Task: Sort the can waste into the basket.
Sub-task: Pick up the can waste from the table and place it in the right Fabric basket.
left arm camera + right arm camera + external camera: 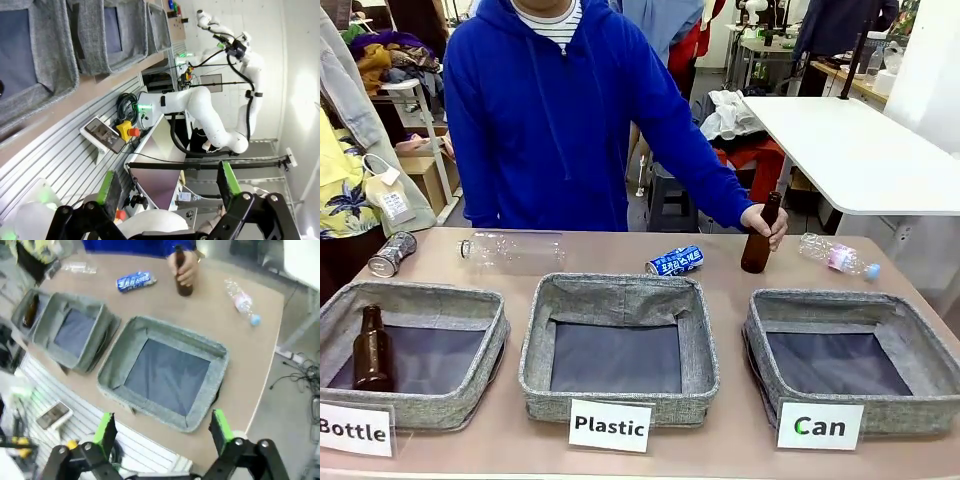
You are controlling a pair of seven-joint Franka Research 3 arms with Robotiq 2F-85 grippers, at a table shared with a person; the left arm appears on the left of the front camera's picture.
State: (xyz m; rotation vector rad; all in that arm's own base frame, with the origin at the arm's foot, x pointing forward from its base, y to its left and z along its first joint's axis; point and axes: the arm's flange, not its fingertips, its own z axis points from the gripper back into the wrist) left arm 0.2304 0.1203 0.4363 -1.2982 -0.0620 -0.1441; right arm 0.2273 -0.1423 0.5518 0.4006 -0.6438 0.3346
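With left claw (167, 184) and right claw (162, 427) wide, the light, dentable blue can (675, 261), ten o'clock from the basket (840, 300), is best gripped mid-body.

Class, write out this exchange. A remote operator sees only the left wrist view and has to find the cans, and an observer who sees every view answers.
Operator: I see baskets side-on, but no cans. Where is one?
Observer: The blue can lies on its side on the table, just beyond the Plastic basket.
Operator: And the other?
Observer: The silver can lies on its side near the table's far left corner, beyond the Bottle basket.
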